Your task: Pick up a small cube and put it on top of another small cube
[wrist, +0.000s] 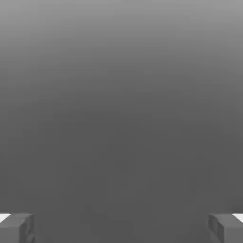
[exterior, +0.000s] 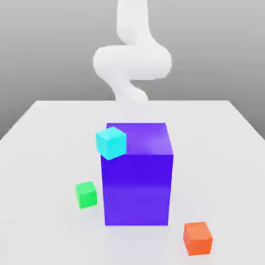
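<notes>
Pale grey desk (exterior: 46,155) under grey backdrop; tall blue-violet block (exterior: 137,191) mid-desk, small cyan cube (exterior: 111,142) at its upper corner, small green cube (exterior: 86,194) and small orange cube (exterior: 197,238) nearby; tool (wrist: 121,227) gapes wide, empty.

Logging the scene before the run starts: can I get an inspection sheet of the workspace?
Surface: white table, flat.
Job's things: cyan cube on the big blue block, at its top corner toward the exterior view's left; green cube and orange cube on the table. No magenta cube seen.
Clutter: nothing seen.
Grippers: gripper jaws open, nothing between them.
Cables: nothing seen.
Surroundings: grey backdrop; white arm behind the block.
</notes>
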Controlling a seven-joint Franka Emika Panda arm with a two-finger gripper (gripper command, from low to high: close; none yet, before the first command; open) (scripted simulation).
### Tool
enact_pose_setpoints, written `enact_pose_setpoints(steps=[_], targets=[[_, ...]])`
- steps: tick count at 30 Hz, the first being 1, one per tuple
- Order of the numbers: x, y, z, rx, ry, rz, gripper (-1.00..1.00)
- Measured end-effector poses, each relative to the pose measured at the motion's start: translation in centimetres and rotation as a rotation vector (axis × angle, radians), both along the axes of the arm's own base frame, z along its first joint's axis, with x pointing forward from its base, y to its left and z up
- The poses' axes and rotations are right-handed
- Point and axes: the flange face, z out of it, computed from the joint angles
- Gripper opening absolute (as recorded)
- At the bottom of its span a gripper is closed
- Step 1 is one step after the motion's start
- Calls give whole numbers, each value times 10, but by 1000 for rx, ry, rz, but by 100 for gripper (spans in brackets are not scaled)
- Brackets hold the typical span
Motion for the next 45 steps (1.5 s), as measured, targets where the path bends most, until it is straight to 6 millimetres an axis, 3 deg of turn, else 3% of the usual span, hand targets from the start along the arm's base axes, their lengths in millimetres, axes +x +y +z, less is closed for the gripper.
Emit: enact_pose_setpoints(steps=[8,16,20,24,30,35,36,42,45], targets=[[83,-79,-99,155,177,-299,0],[124,-170,-220,296,334,-618,0],[122,-226,-287,364,404,-802,0],[117,-262,-357,422,477,-958,0],[83,-317,-466,502,580,-1214,0],[71,-330,-546,519,604,-1280,0],[70,-330,-555,520,605,-1281,-100],[70,-330,-559,519,603,-1282,-100],[71,-330,-530,520,603,-1281,-100]])
